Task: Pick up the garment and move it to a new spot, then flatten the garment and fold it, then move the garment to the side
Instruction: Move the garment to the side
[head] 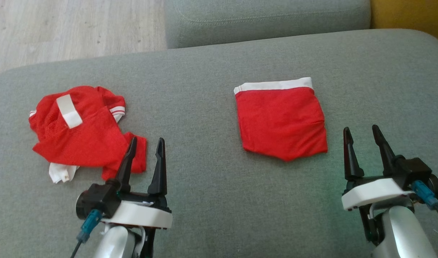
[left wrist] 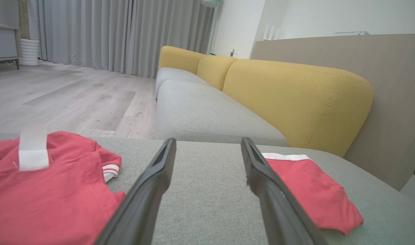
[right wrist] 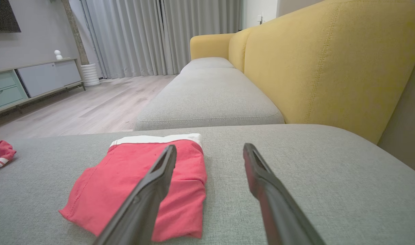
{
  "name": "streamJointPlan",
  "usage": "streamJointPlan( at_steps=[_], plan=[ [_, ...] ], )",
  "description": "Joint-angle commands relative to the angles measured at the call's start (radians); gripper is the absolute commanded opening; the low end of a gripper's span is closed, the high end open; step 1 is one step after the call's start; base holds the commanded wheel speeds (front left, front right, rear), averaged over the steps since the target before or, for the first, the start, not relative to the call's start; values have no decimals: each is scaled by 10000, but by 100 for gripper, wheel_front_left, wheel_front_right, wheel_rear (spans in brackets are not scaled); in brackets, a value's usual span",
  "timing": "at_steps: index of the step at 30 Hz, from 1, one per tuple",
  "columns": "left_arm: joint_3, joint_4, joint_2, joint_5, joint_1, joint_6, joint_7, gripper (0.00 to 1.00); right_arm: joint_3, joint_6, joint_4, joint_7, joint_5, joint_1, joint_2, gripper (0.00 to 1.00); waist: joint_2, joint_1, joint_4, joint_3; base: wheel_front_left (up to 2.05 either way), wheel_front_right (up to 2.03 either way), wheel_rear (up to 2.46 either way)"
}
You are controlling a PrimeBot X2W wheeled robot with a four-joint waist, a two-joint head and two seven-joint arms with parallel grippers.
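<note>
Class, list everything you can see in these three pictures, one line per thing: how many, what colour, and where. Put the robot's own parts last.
folded garment: one, red with a white band, flat on the near seat cushion, right of centre
crumpled garment: one, red with white trim, same cushion, at the left
seat cushions: three, grey, the near one under both garments, two more beyond it
backrest: three sections, yellow, along the sofa's back
floor: one, pale wood, beyond the sofa
curtains: one run, grey, far wall
left gripper: one, dark, open, by the crumpled garment
right gripper: one, dark, open, right of the folded garment
</note>
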Motion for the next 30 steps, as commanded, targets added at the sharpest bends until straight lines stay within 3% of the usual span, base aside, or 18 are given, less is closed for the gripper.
streamJointPlan(
  at_steps=[1,10,19,30],
  plan=[
    [285,-380,53,77,-292,-12,-95,100,267,-7,-360,-112,24,-333,4,100,0,0,35,54,0,0,0],
    [48,-496,53,126,-701,-39,-95,100,193,-7,166,146,-236,-1127,4,100,0,0,414,707,0,0,0],
    [-341,-496,53,81,-1216,-50,-95,100,-263,-7,1508,959,-288,-2457,4,100,0,0,1028,1520,0,0,0],
    [-800,-431,53,-105,-1656,32,-95,100,-968,-7,4663,1904,-167,-4127,5,100,0,0,1711,2124,0,0,0]
  ],
)
